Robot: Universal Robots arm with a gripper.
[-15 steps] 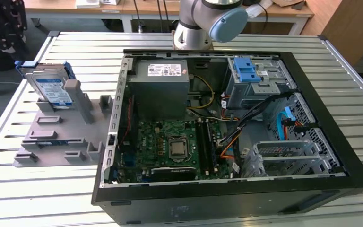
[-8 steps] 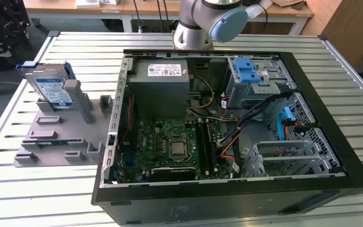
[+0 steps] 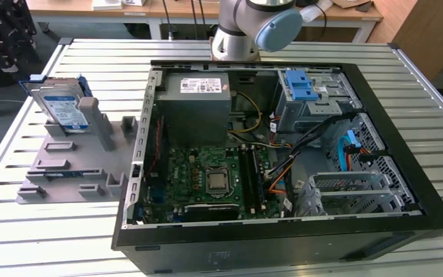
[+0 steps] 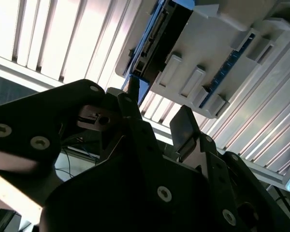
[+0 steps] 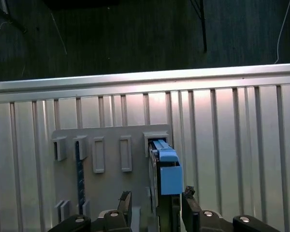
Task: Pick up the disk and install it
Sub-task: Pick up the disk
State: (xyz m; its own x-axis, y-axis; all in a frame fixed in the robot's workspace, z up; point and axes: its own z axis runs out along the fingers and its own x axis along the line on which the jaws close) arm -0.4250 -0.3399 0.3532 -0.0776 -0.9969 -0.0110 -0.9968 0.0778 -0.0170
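The disk [image 3: 62, 107] is a silver drive with a white-and-blue label in a blue bracket. It stands on edge in a slot at the far end of a grey holder [image 3: 67, 167], on the exterior view's left. In the first wrist view I look down on the disk's [image 5: 163, 169] blue-framed edge, with my gripper [image 5: 157, 205] open above it and one finger to either side. The second wrist view shows the gripper [image 4: 157, 113] open and holding nothing, apart from the disk's dark edge [image 4: 157, 36] in the holder [image 4: 217, 58].
An open computer case [image 3: 283, 144] lies on the slatted metal table [image 3: 52, 242], right of the holder. Inside it are a motherboard, a grey power supply box [image 3: 198, 109], loose cables and a drive cage with a blue latch [image 3: 302, 89]. The arm's base [image 3: 241, 34] stands behind the case.
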